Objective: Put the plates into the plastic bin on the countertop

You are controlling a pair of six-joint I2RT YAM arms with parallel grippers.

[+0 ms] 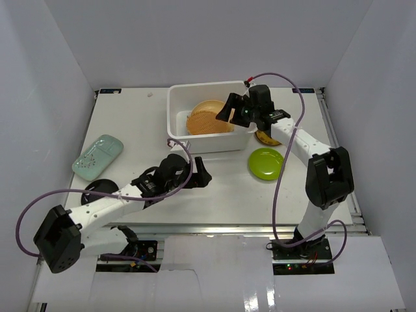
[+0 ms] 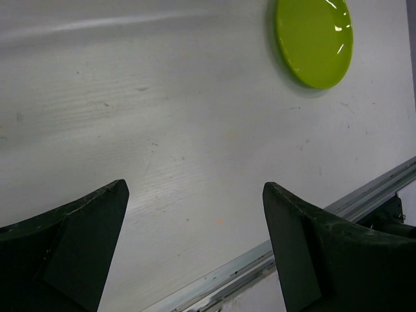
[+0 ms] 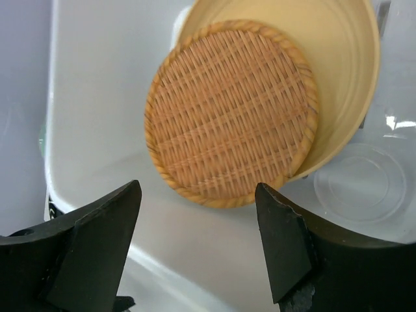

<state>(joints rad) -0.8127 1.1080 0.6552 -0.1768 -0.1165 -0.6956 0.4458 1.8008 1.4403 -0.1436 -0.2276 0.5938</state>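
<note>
White worktop. Lime plate at 4 o'clock from bin: likely light, stiff, slick; pinch the rim. Left tool, right tool: both spread wide, empty.

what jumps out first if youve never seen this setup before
The woven orange plate overlapping a tan plate inside the white bin stands out first, with the right claw open and empty above it. Next come the lime green plate on the countertop in front of the bin's right end, and the mint-green oblong dish at far left.
</note>
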